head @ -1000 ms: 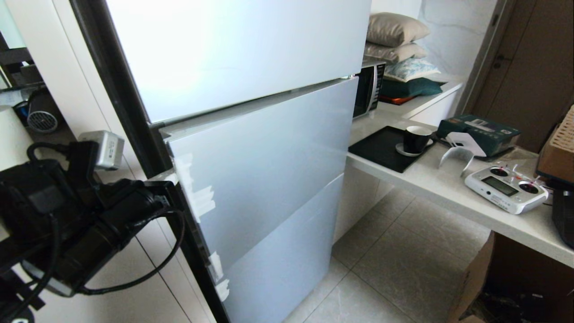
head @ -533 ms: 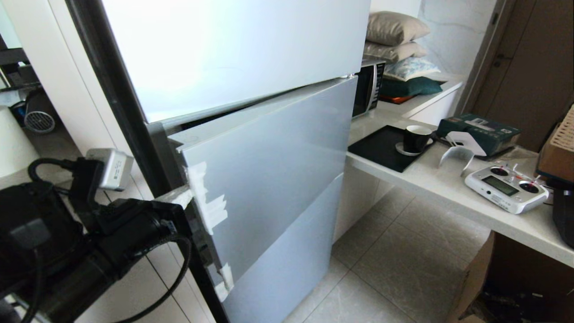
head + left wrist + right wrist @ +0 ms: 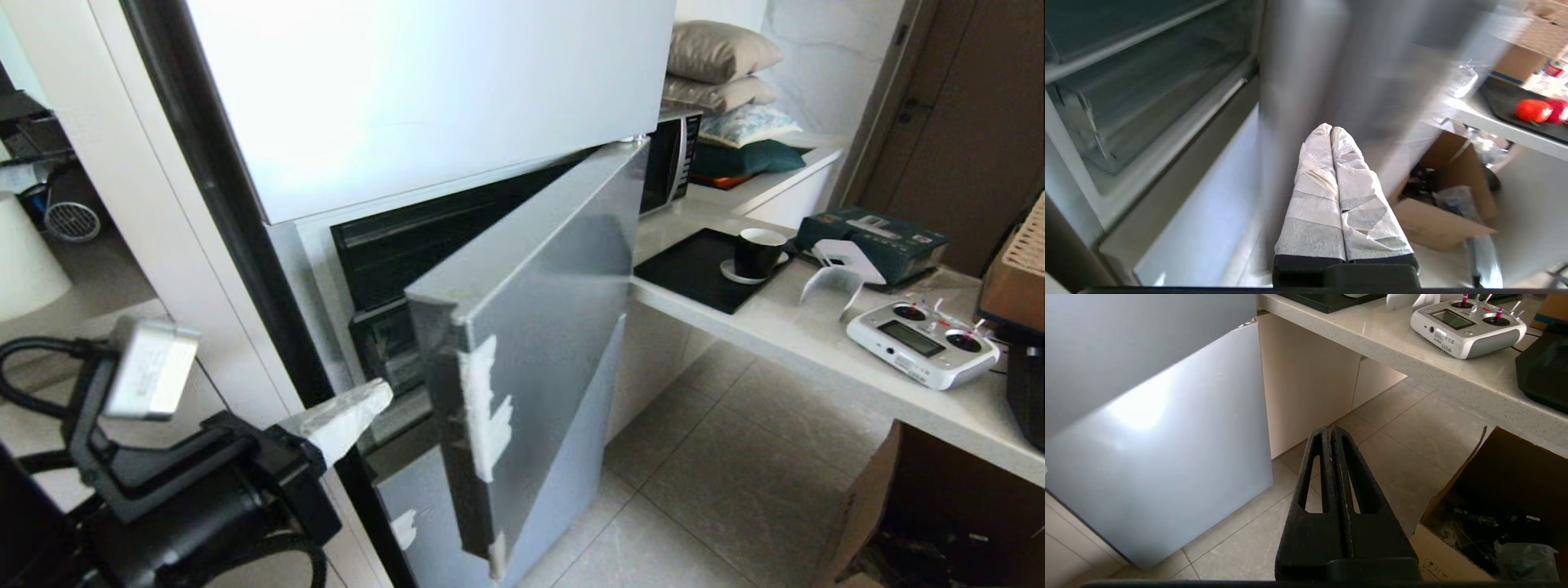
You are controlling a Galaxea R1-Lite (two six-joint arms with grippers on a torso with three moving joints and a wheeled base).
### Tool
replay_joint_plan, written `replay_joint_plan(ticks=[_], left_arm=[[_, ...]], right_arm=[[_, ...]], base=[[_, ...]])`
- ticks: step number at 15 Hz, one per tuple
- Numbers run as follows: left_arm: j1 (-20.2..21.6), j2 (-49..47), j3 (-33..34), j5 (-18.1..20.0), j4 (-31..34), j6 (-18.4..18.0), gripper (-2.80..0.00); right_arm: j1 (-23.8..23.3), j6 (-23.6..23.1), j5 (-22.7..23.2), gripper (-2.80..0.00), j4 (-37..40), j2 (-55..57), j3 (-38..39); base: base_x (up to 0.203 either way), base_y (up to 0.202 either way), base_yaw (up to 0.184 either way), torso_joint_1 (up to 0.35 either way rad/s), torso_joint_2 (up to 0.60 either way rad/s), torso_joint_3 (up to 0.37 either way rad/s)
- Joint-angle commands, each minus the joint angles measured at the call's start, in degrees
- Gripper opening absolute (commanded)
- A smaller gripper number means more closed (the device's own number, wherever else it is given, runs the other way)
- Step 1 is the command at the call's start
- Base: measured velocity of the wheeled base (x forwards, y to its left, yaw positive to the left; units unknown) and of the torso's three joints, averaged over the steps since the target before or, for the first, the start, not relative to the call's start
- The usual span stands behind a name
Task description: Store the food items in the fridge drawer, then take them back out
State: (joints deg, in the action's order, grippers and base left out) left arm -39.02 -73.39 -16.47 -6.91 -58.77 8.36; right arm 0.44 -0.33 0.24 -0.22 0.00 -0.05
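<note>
left pincer (image 3: 384,394) closed, beside fridge door (image 3: 539,327).

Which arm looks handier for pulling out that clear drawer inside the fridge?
Probably the left. The left gripper sits right beside the opened fridge door, with the drawer close. The right gripper hangs low over the floor.

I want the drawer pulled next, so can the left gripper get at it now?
Probably yes: the fridge door stands swung open, and the shut left gripper hangs just outside the opening, nothing between it and the drawer.
</note>
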Motion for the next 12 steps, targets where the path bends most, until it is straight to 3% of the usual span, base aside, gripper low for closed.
replay_joint_plan(ticks=[1, 4, 6, 9, 12], left_arm=[[0.0, 2.8, 1.7, -0.5, -0.2, 0.1, -2.8], [2.6, 2.5, 1.3, -4.7, 0.4, -1.1, -2.8], [5.5, 3.6, -0.2, -10.3, 0.5, -7.6, -2.8], [8.1, 14.1, -2.5, -13.9, 2.5, -11.0, -2.8], [24.1, 27.2, 2.4, -14.0, 5.9, -11.6, -2.8]], right_arm=[[0.1, 0.0, 0.0, -2.8, 0.0, 0.1, 0.0], [0.0, 0.0, 0.0, -2.8, 0.0, 0.1, 0.0], [0.0, 0.0, 0.0, -2.8, 0.0, 0.1, 0.0], [0.1, 0.0, 0.0, -2.8, 0.0, 0.1, 0.0], [0.0, 0.0, 0.0, -2.8, 0.0, 0.1, 0.0]], base=[[0.0, 0.0, 0.0, 0.0, 0.0, 0.0], [0.0, 0.0, 0.0, 0.0, 0.0, 0.0], [0.0, 0.0, 0.0, 0.0, 0.0, 0.0], [0.0, 0.0, 0.0, 0.0, 0.0, 0.0], [0.0, 0.0, 0.0, 0.0, 0.0, 0.0]])
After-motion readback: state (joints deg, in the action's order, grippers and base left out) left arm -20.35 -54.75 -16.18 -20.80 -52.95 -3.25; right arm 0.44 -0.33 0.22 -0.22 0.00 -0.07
